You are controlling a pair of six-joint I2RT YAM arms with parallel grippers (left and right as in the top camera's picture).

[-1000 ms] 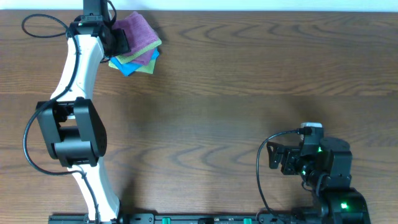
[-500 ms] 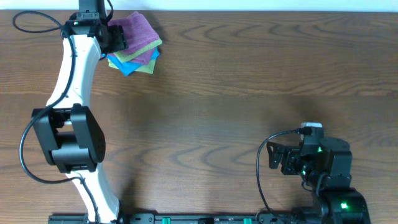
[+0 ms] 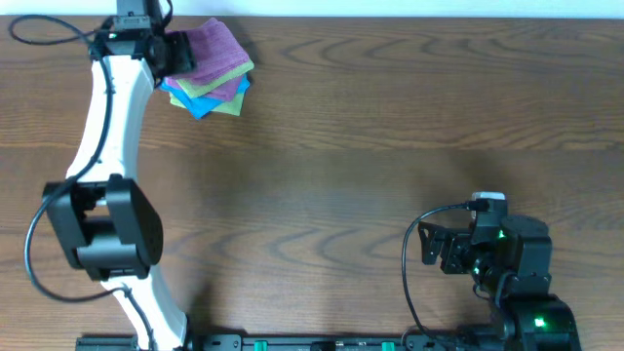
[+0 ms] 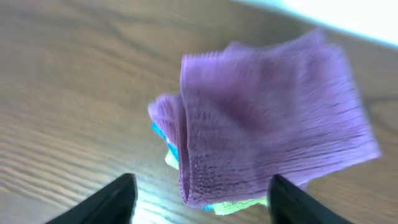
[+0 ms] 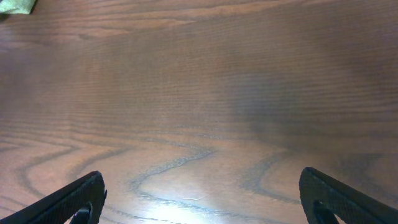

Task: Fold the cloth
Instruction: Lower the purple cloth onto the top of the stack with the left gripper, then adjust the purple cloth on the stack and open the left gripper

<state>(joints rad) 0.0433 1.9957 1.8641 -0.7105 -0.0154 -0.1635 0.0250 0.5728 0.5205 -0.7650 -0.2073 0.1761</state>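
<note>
The cloth (image 4: 267,118) lies folded on top of a small pile at the far left of the surface (image 3: 390,146), close to its far edge. In the left wrist view a pale strip runs just beyond the cloth's outer corner. In that view its ribbed terry face is turned up, one side rolled into a soft fold, the other edges fairly straight though blurred. Under it a lime-green cloth (image 3: 244,69) pokes out on the right, and a blue cloth (image 3: 199,106) shows at the near-left corner. Another purple layer sits between those two (whether it belongs to the top cloth I cannot tell).

The left tool (image 4: 202,202) hangs at the pile's left side with its fingers (image 4: 118,199) spread wide, the cloth's nearest corner lying well below them. Nothing is pinched, and neither finger visibly touches the fabric. From overhead the white left arm (image 3: 107,117) reaches up along the left margin to that spot.

Away from the pile the wood is bare – a broad stretch runs right and toward the near edge. The right tool (image 3: 426,244) sits well apart at the near right, its fingers spread to either side of the right wrist view over plain wood grain, with only a scrap of lime-green at that view's top-left corner.
</note>
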